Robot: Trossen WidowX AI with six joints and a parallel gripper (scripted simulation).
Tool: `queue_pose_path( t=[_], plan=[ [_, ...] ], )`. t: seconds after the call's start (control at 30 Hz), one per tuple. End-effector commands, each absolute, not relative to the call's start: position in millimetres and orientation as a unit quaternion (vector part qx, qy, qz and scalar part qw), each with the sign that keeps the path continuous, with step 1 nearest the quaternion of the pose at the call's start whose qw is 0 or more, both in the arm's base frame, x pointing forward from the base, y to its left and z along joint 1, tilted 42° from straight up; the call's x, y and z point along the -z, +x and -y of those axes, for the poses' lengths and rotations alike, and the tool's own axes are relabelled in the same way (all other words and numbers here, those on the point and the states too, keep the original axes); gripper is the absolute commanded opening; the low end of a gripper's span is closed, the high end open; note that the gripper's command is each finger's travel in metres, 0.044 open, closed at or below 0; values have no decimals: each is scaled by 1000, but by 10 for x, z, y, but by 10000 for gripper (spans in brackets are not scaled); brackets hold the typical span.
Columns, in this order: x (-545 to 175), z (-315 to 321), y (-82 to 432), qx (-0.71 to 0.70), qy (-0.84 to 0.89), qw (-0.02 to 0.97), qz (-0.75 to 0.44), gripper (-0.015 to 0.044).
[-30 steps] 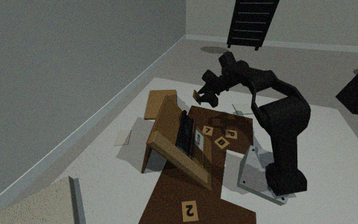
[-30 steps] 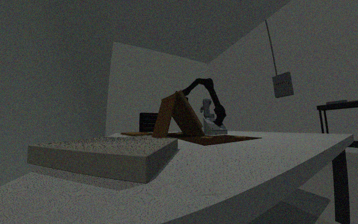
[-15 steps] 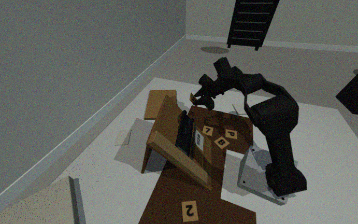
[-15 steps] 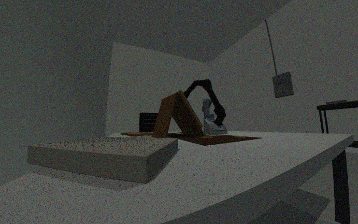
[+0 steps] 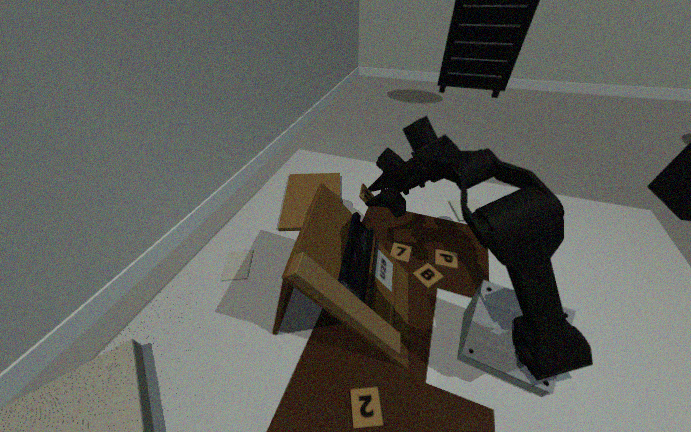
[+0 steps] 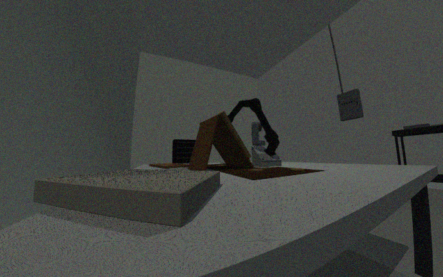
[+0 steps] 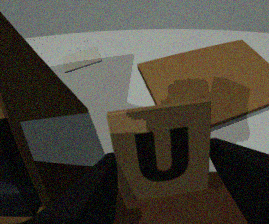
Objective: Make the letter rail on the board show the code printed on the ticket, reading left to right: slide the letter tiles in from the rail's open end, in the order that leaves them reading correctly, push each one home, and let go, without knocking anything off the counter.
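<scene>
My gripper (image 5: 370,196) (image 7: 162,152) is shut on a wooden tile marked U (image 7: 199,172), held upright in the air past the far end of the sloped wooden board (image 5: 318,236) (image 6: 233,142). The dark letter rail (image 5: 357,260) runs along the board; I see no tile in it. The white ticket (image 5: 384,270) is below the rail, its print too small to read surely. Tiles marked 7 (image 5: 400,251), P (image 5: 446,258) and B (image 5: 427,275) lie beside the board; tile 2 (image 5: 367,406) lies near the front. The board hides the gripper in the exterior view.
A flat tan panel (image 5: 311,199) (image 7: 210,67) lies beyond the board. A thick speckled slab (image 5: 79,392) (image 6: 119,203) lies at the near left. A dark brown mat (image 5: 336,381) (image 6: 270,174) lies under the tiles. A thin pale square (image 5: 235,265) lies behind the board.
</scene>
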State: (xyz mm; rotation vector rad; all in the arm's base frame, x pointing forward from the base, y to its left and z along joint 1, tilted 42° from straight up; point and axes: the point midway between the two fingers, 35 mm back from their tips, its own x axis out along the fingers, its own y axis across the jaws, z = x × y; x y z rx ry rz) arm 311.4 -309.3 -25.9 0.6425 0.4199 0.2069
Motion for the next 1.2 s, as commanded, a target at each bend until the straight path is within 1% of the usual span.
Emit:
queue_pose_path(
  t=[0.0, 1.17],
  plan=[
    [279, 3090, 3111, -98, 315, 921, -207, 0],
    [169, 2985, 3104, -98, 316, 921, -207, 0]
  ],
)
